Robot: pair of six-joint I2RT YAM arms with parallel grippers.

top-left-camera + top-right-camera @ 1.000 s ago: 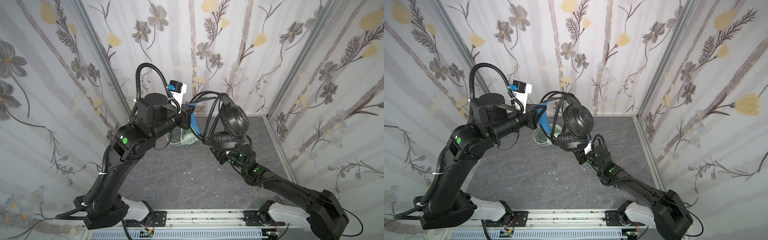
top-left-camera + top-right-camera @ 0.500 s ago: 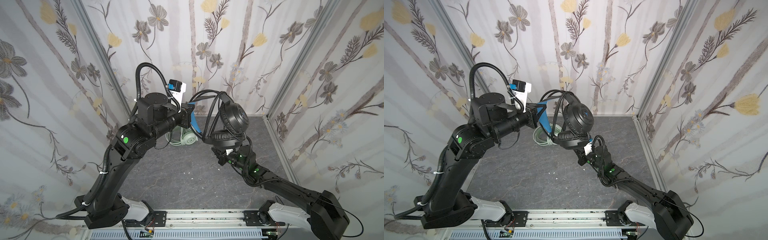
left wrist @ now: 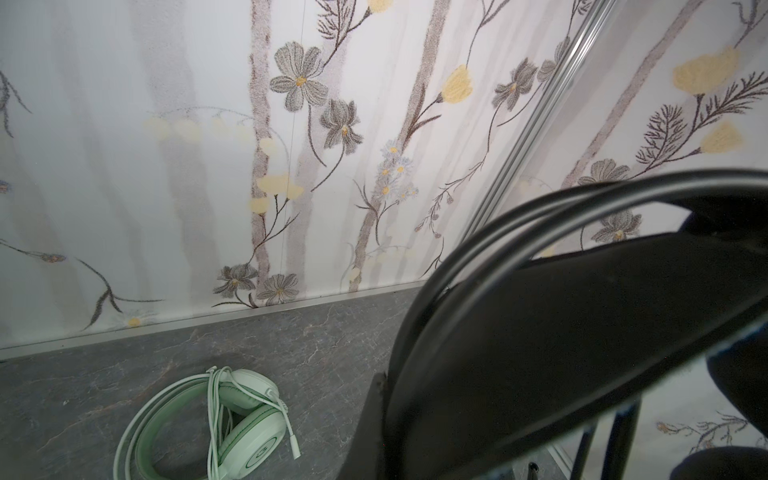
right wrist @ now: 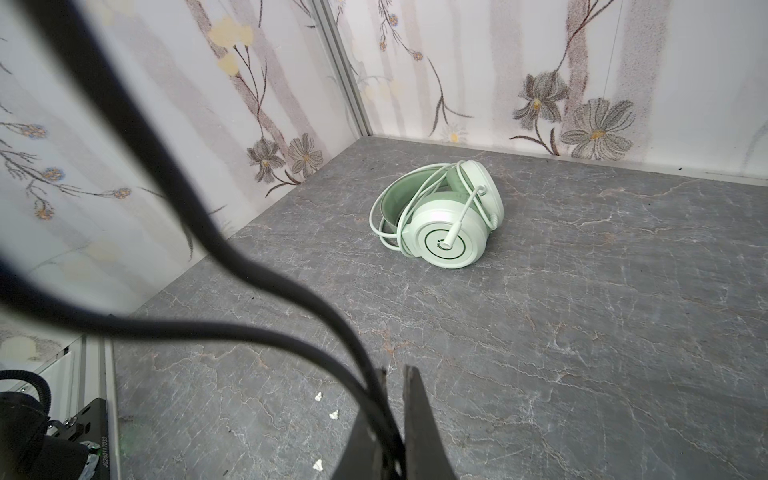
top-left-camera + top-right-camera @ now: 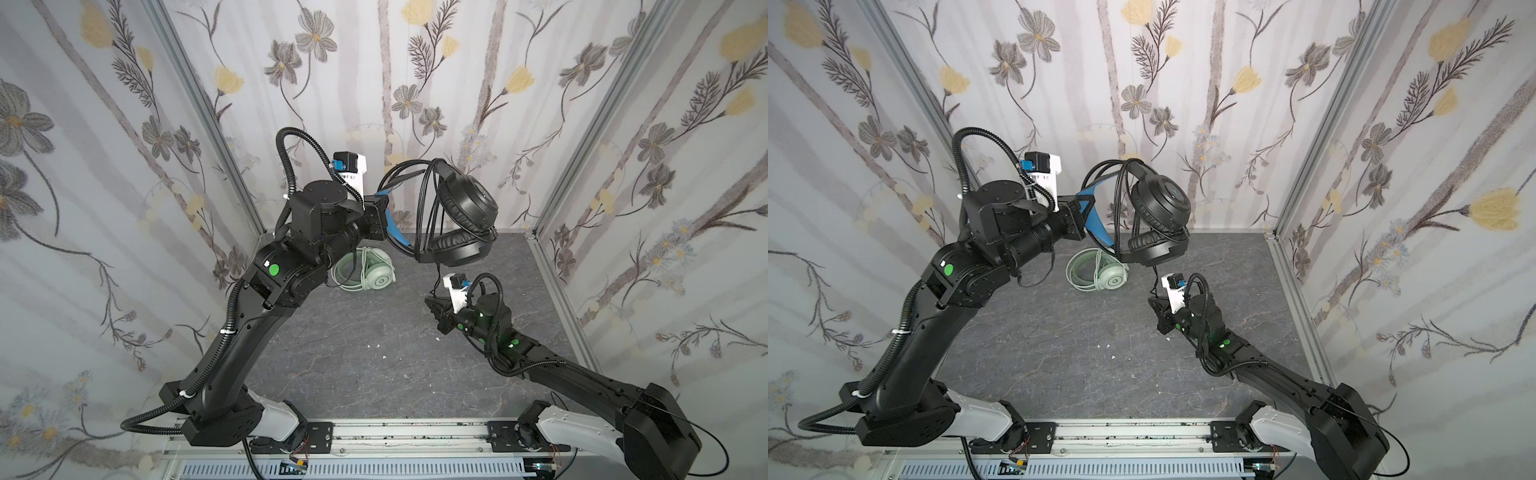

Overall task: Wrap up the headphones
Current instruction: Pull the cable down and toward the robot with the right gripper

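Headsets: two noted. The black headset (image 5: pixel 467 203) is held aloft near the back wall, well above the worktop (image 5: pixel 353 365), as seen in both top views. The left jaws are pressed together on its blue inner headband (image 5: pixel 392 226), and the ear cups hang to the right of that grip, one above the other. Several loops of the black cable (image 5: pixel 426 216) are draped over the headband beside the upper cup. Two strands are led down from the lower cup to the right jaws, which are well above the worktop. In the right wrist view the right jaws are closed to a narrow slit, with the black cable (image 4: pixel 270 278) pinched between them. The mint headset (image 5: pixel 374 280) is lying on its side on the worktop below the left wrist, apart from both pairs of jaws. Its whitish cable (image 3: pixel 212 415) is wound around band and cups. A few white specks (image 4: pixel 332 413) are noted on the worktop.
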